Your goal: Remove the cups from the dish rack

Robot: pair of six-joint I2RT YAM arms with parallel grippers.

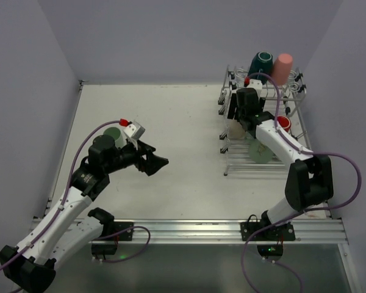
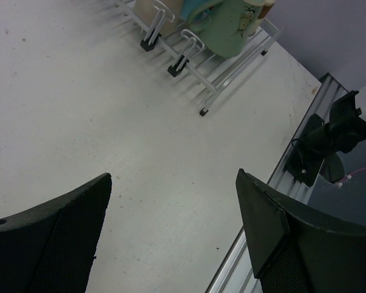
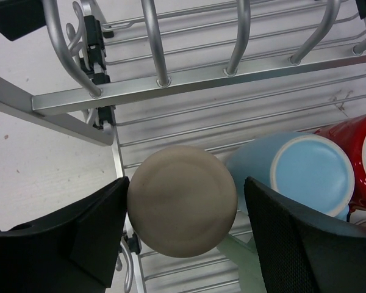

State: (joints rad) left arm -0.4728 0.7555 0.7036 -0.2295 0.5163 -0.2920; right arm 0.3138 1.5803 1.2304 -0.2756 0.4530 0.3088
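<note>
Right pincer [image 3: 184,186]: I have it down inside the dish rack [image 3: 232,76], jaws astride the upturned beige cup [image 3: 182,201]. The 9 o'clock pad [image 3: 100,226] sits at the cup wall and the 3 o'clock one shows a sliver of gap, so I call it closing, not yet gripping.
Left pincer [image 2: 174,183]: spread wide with nothing between the jaws, hanging over the table [image 2: 79,110].
Task things: from overhead the rack stands at 2 o'clock on the table. The beige cup is on the lower tier by the rack's 9 o'clock edge, the light blue cup [image 3: 305,174] just beside it at 3 o'clock, and the red cup [image 3: 354,146] beyond that.
Risk one: the 3 o'clock finger has to fit between beige and blue. I judge it could shove the blue cup into the red one.
Risk two: one-sided contact may skid the beige cup against the wires. On the lift, the pronged rail at 12 o'clock could catch it.
Right wrist view only: the pad gap and the cup spacing, which the arm hides from overhead.
Overhead only: the teal cup [image 1: 260,64] and pink cup [image 1: 282,67] on the top tier, at the rack's 12 o'clock end.
Left wrist view adds: the side of a green mug [image 2: 226,27] at the rack's near end.
</note>
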